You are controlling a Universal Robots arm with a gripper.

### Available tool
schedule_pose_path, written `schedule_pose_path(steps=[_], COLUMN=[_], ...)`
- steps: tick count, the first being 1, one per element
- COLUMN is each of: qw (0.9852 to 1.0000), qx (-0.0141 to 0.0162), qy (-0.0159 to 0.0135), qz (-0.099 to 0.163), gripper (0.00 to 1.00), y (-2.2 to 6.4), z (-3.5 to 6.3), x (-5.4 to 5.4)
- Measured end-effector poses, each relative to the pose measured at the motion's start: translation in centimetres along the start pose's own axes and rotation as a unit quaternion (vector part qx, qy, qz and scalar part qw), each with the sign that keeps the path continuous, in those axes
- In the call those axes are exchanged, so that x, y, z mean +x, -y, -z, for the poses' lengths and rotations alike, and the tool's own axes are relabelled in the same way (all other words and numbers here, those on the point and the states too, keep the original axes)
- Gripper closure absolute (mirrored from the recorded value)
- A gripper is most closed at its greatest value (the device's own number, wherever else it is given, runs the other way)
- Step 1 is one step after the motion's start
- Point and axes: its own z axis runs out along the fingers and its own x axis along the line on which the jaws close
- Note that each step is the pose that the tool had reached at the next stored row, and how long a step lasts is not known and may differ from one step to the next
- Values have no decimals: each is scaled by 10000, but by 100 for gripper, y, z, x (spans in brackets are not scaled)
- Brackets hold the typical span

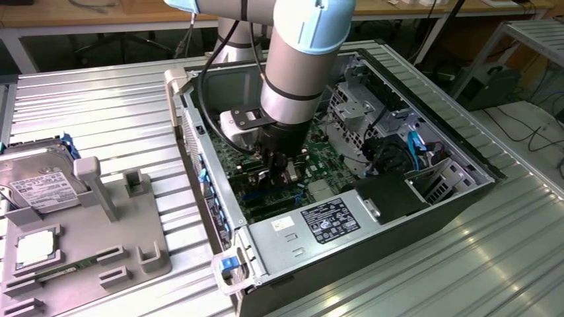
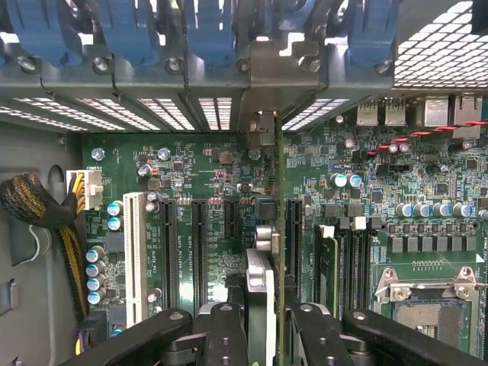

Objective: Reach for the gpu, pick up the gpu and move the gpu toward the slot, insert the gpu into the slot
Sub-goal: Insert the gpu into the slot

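My gripper is down inside the open computer case, just above the green motherboard. In the wrist view the gripper is shut on the gpu, which I see edge-on as a thin upright card between the black fingers. The card's silver bracket end reaches the case's rear wall, under a grey bracket cover. The card stands along the board between the black expansion slots and the slot close beside it. Its lower edge is hidden, so I cannot tell if it is seated.
A white slot, a memory stick and the processor socket flank the card. A braided cable bundle lies near the case wall. Outside the case, a grey fixture carries a hard drive. The power supply fills the case's near end.
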Motion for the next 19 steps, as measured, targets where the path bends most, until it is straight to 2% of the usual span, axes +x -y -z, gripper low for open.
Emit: schedule_pose_path(steps=[9, 13, 19], qw=[10000, 10000, 10000], qx=[5, 3, 5], qy=[1, -2, 1], qz=[1, 1, 0], gripper=[72, 72, 72], y=[-8, -7, -8], z=[-4, -66, -69], x=[0, 3, 3])
